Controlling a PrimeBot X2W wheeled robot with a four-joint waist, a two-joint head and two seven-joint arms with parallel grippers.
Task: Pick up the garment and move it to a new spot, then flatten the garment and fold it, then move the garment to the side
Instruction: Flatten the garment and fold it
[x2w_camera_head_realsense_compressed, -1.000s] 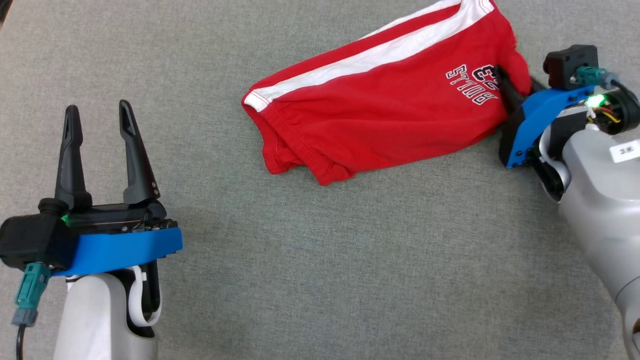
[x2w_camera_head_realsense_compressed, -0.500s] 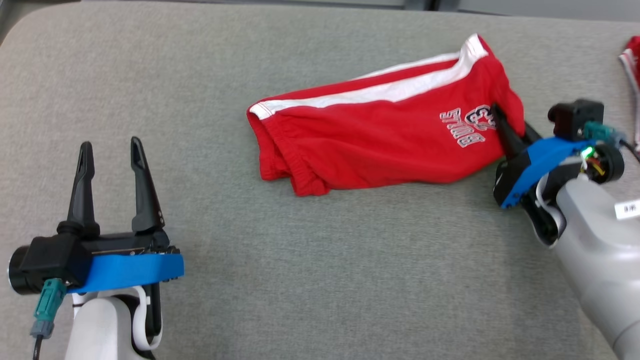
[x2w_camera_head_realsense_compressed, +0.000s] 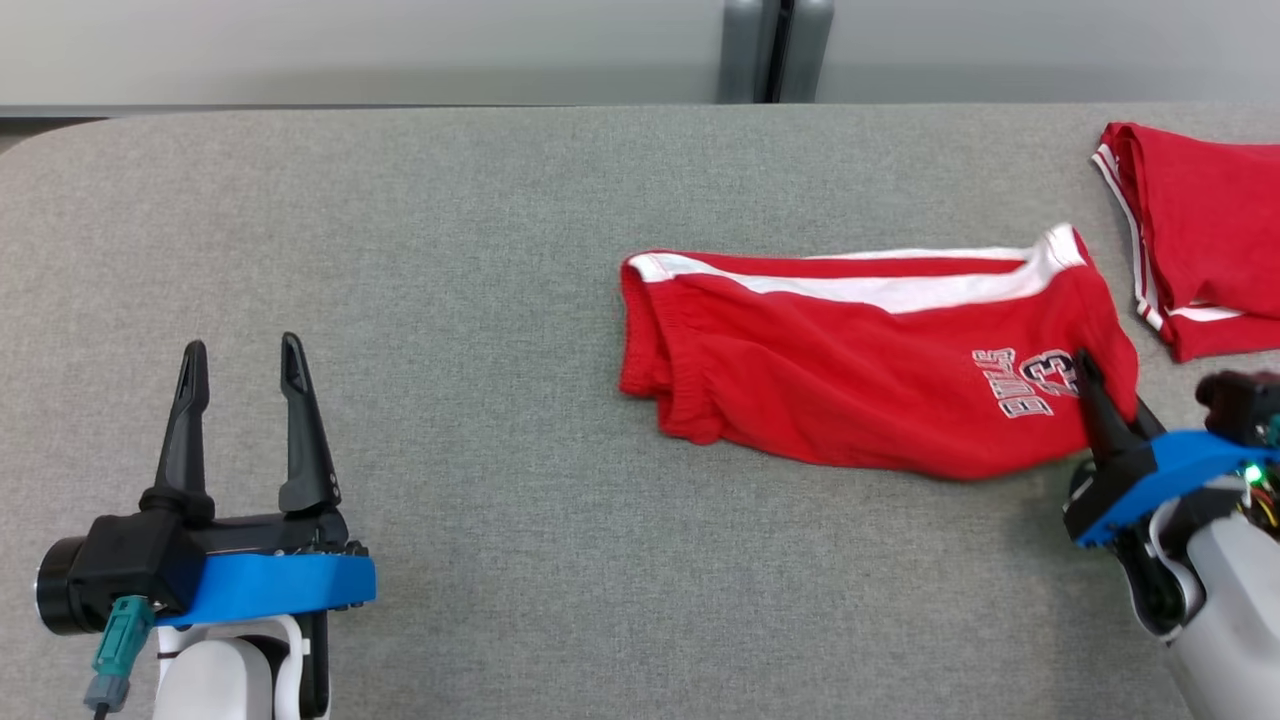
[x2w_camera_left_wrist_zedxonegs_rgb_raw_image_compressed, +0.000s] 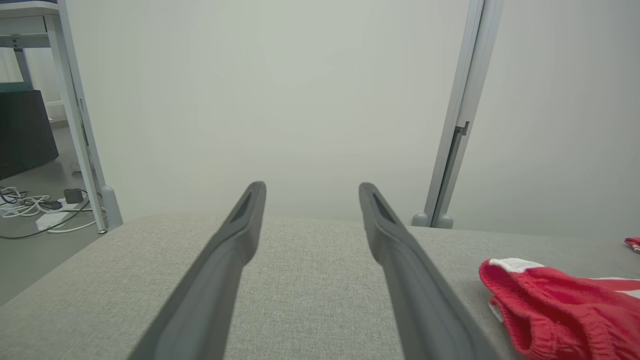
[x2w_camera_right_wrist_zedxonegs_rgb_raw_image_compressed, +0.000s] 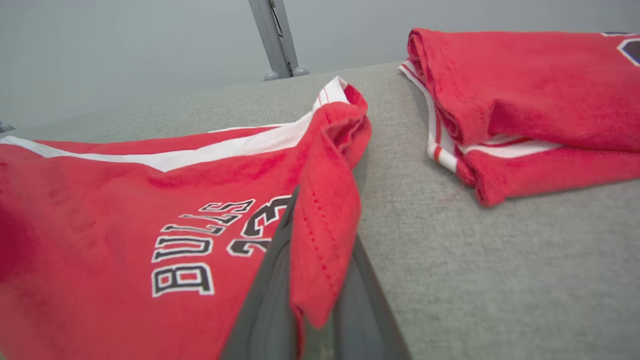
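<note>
Lengthwise, the red garment (x2w_camera_head_realsense_compressed: 870, 370) lies left to right across the grey table (x2w_camera_head_realsense_compressed: 500, 250), right of centre. Its right-hand hem is pinched between the fingers of the right gripper (x2w_camera_head_realsense_compressed: 1088, 368), plainly the nearer arm. The left gripper (x2w_camera_head_realsense_compressed: 244, 348) stands spread and empty, well apart to the left.

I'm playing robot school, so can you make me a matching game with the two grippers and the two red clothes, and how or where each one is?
Things:
1. left gripper
2. right gripper
3. BULLS shorts
4. other red garment

States or places:
A. lying on the grey table, pinched at one edge
B. open and empty
C. at the table's right end, nothing touching it
D. shut on red cloth

Pairs: 1-B, 2-D, 3-A, 4-C
</note>
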